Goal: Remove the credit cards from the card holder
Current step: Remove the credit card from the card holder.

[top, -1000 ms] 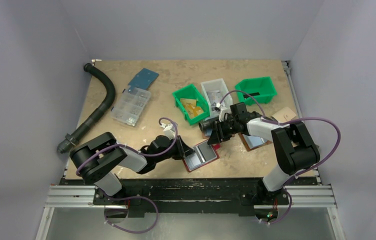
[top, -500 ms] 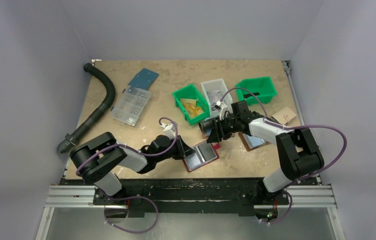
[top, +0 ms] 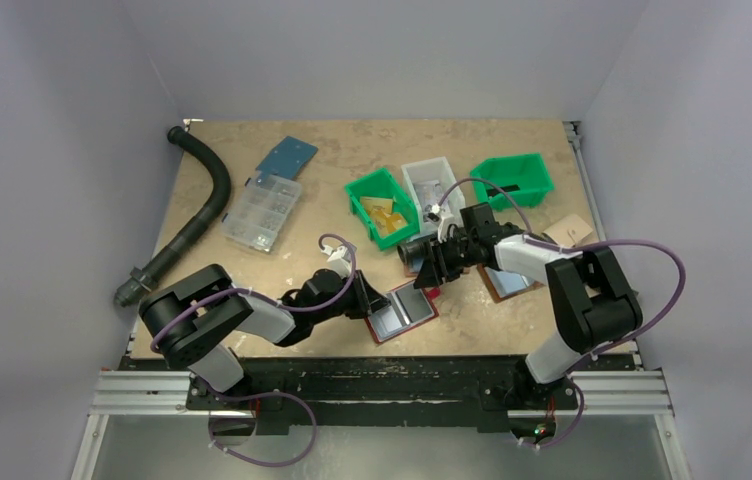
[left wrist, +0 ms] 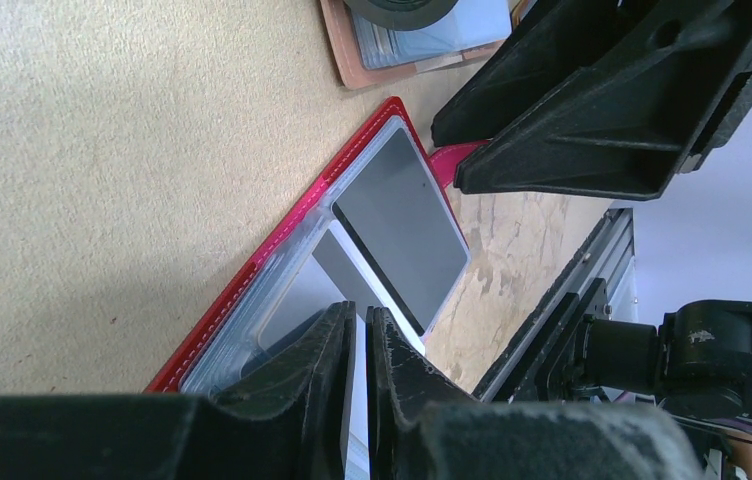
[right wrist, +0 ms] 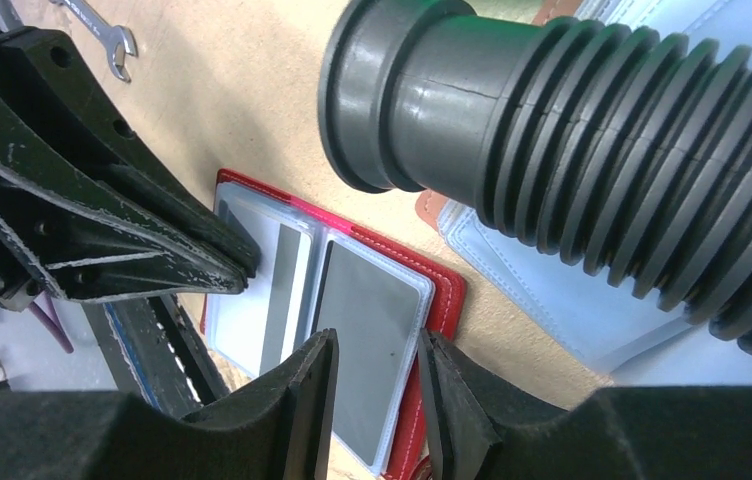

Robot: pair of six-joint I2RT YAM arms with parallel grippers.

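Where the table (top: 262,262) nears its near edge, about midway between the 2 arms, the card holder (right wrist: 444,290) lies spread open and flat. Its red cover is down and its 2 pale shiny pages face up. 2 credit cards show inside it: a grey card (right wrist: 367,340) fills the pocket of the right page, and a pale card with a grey stripe (right wrist: 287,300) sits in the left page. Neither is pulled clear of its pocket.

The left gripper (left wrist: 362,318) reaches in low from the left over the left page. Its jaws are all but closed, with only a thin pale sheet edge in the slit between them. It pinches the holder's left page, though I cannot tell whether that sheet is pocket film or a card.

The right gripper (right wrist: 377,350) hangs over the holder's far right part, its fingers partly apart with nothing between them. In the left wrist view its fingertips stand just beside the small red tab (left wrist: 452,155); whether they touch it I cannot tell.

Just right of the holder lies a brown folder (right wrist: 542,290) with a pale blue inside. A black ribbed hose end (right wrist: 592,150) shows close to the right gripper; whether it rests on that folder I cannot tell.
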